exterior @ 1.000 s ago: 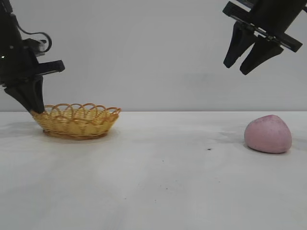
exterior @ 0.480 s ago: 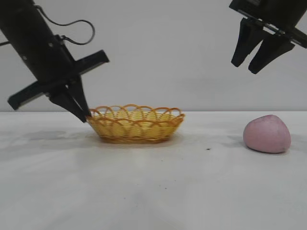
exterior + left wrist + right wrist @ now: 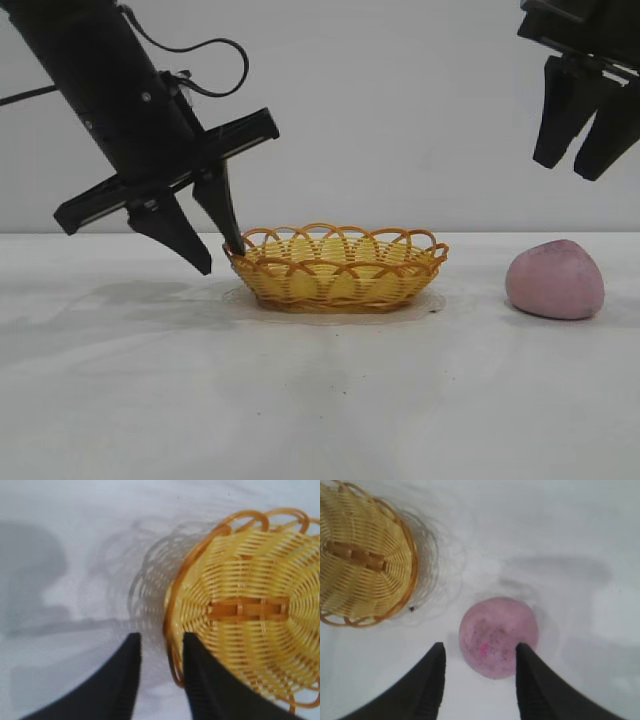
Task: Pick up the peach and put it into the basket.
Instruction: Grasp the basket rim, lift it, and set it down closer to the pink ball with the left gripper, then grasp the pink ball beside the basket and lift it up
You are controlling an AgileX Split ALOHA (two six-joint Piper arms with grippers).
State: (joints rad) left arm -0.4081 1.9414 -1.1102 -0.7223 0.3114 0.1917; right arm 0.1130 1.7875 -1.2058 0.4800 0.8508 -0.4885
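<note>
The matte pink peach [image 3: 555, 279], rounded with a blunt point, sits on the worktop [image 3: 320, 400] right of the basket [image 3: 338, 266]. The right claw [image 3: 583, 165] hangs above it, parted, empty. The left claw [image 3: 222, 258], parted, straddles the basket's left rim.

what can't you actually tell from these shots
- Peach: its underside is hidden in every view, and its far side in the exterior view.
- Basket: the left wrist view's edge cuts off its far end; the right wrist view's corner crops it.
- Left gripper: whether a jaw touches the basket rim; the jaw tip overlaps it.
- Right gripper: its upper body is cut by the exterior frame.
</note>
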